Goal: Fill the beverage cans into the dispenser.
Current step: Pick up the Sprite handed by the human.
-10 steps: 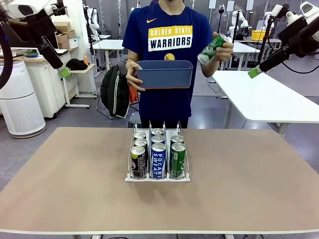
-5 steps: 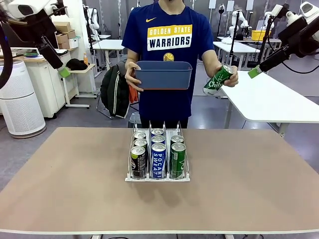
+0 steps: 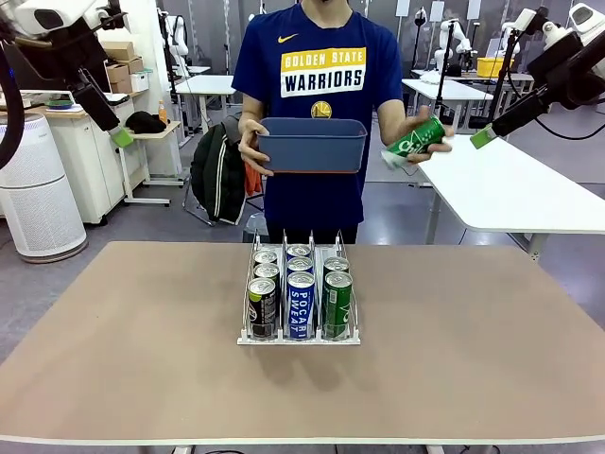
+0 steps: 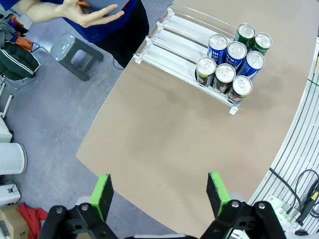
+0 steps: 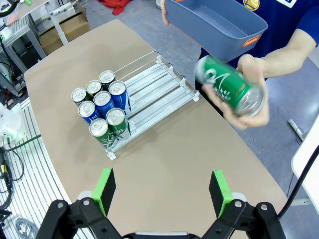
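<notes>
On the brown table [image 3: 113,359], near its far middle: dispenser [image 3: 299,337], three lanes split by thin wire dividers, open ends facing the person, presumably so cans could be fed from that side and roll toward the robot. Eight beverage cans [image 3: 300,303] already packed against the near stop: three in the robot's-left lane, dark with a yellow-green band in front; three in the middle, blue-white Pocari Sweat in front; two green in the right lane, so likely room there for one more. Far stretches of all lanes bare in the left wrist view.

Behind the table, blue-grey bin [image 3: 312,144] gripped by one hand [image 3: 251,142], looking empty from the right wrist view. Green can [image 3: 416,142] lying tilted in the person's other hand [image 5: 251,107], off to the side of the bin and well above the table, probably the last can to load or hand over.

Left gripper [image 4: 159,191] and right gripper [image 5: 162,191] raised high at either side, jaws wide apart, nothing between the green pads, seemingly parked clear of the person's reach.
</notes>
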`<control>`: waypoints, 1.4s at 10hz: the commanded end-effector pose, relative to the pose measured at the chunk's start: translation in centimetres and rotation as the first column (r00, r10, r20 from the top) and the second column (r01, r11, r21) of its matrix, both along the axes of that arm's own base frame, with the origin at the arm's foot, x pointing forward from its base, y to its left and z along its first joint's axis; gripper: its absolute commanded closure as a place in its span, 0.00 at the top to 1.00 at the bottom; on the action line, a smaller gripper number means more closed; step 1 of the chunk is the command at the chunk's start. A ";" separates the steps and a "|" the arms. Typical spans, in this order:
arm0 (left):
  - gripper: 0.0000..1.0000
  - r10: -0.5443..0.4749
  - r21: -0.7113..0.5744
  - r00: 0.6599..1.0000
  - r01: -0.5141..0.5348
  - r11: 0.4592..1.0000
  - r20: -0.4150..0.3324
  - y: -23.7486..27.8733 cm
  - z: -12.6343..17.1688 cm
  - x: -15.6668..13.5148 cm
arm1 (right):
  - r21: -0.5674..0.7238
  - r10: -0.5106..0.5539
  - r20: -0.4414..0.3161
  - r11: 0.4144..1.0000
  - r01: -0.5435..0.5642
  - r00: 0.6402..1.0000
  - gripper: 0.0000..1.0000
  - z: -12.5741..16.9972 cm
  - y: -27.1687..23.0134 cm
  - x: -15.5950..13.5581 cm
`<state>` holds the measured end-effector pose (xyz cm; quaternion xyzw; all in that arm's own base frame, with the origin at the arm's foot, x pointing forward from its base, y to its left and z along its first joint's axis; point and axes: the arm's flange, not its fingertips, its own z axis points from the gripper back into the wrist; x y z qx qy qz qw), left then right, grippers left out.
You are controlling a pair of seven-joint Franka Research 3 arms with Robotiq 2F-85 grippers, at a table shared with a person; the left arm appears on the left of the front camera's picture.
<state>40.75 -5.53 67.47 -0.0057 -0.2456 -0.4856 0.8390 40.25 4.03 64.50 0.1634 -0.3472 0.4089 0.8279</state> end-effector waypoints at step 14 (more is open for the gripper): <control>1.00 -0.005 0.006 1.000 0.005 1.000 -0.008 0.2 0.0 -0.1 | -0.049 0.048 -0.074 0.997 -0.051 0.996 1.00 -0.1 0.2 0.2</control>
